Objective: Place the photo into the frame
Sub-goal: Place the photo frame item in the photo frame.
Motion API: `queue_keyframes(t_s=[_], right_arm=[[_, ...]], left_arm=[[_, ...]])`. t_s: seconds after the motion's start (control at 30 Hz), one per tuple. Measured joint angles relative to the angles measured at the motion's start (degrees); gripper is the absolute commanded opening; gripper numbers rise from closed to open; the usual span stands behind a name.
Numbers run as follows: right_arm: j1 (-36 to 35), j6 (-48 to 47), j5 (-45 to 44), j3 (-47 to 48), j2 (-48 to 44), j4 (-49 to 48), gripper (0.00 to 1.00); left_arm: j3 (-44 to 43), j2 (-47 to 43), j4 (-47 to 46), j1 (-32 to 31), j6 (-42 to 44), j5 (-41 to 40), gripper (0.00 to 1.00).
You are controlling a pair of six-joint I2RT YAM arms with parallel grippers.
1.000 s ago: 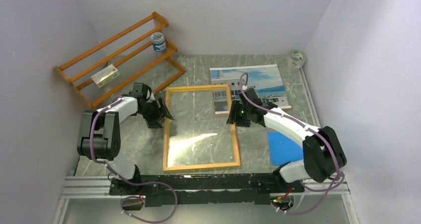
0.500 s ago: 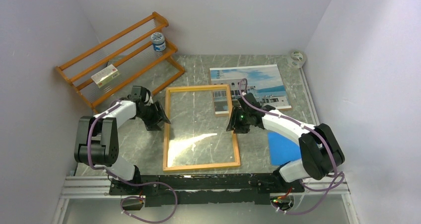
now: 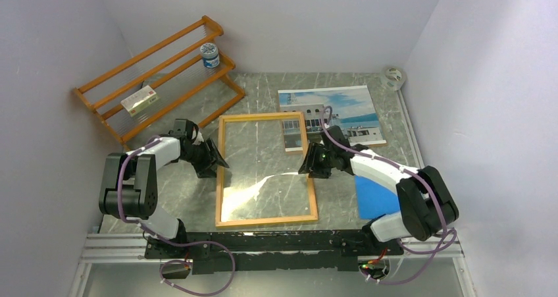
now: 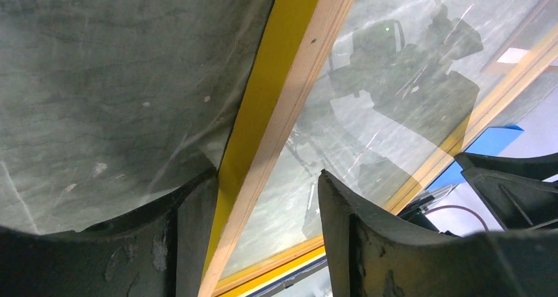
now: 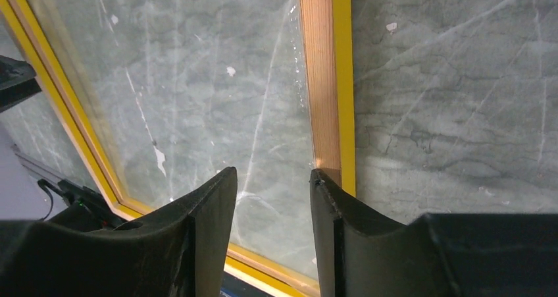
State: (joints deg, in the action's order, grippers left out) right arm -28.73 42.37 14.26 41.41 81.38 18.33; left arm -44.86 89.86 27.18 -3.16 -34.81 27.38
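Observation:
The frame (image 3: 266,116) lies flat mid-table, wood back up, with the marble showing through its clear pane. The photo (image 3: 342,109) lies face up at the back right, its near-left corner under the frame's pane. My left gripper (image 3: 218,159) is open at the frame's left rail. In the left wrist view the rail (image 4: 289,66) runs between my left gripper's (image 4: 266,185) fingers. My right gripper (image 3: 306,164) is open at the right rail. In the right wrist view my right gripper (image 5: 271,178) has one finger over the rail (image 5: 326,80) and the other over the pane.
An orange slatted rack (image 3: 158,73) stands at the back left with a small jar (image 3: 209,54) and a small box on it. A blue sheet (image 3: 376,195) lies under the right arm. A tape roll (image 3: 393,77) sits in the back right corner. Walls close in on three sides.
Both grippers have slid a little toward the near edge along the frame's side rails. The glare on the pane has shifted. The photo has not moved.

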Motion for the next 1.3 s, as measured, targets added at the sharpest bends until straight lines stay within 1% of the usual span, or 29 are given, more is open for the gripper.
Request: queue_keyframes(t_s=[0.2,0.33,0.47,0.57,0.67,0.8,1.0,1.1,1.17,1.3], right_arm=[[0.92,1.07,1.14,-5.25,-3.54,-7.56,0.48],[0.04,3.80,6.23,-10.45,-6.14,-14.45,0.48],[0.35,5.25,8.31,-12.61,-9.99,-17.90,0.48],[0.57,5.31,7.23,-12.33,-12.44,-18.12,0.50],[0.59,4.74,3.58,-10.36,-13.40,-13.09,0.53],[0.59,3.19,-1.73,-5.46,-13.51,-2.27,0.53],[0.50,1.97,-3.37,-5.11,-16.83,9.18,0.53],[0.04,1.64,-3.82,-6.43,-18.29,12.94,0.53],[-0.37,1.42,-4.24,-7.04,-18.27,14.64,0.52],[-1.68,0.15,-5.22,-7.45,-16.35,17.42,0.46]], left_arm=[[0.02,0.00,-0.04,0.09,-0.35,0.00,0.62],[0.33,0.15,-0.74,-0.26,-0.66,1.36,0.62],[0.48,0.37,-1.18,-0.31,-0.92,2.05,0.62],[0.50,0.37,-1.25,-0.31,-0.96,2.14,0.64],[0.50,0.37,-1.27,-0.31,-0.98,2.19,0.70],[0.50,0.00,-1.31,-0.33,-1.03,2.56,0.76],[0.87,-3.04,1.64,-0.57,-0.48,-0.50,0.83],[1.84,-5.22,2.86,-0.57,-0.35,-1.60,0.81],[2.84,-6.43,3.30,-0.57,-0.35,-1.79,0.78],[5.35,-7.10,3.78,-0.57,-0.61,-1.44,0.70]])
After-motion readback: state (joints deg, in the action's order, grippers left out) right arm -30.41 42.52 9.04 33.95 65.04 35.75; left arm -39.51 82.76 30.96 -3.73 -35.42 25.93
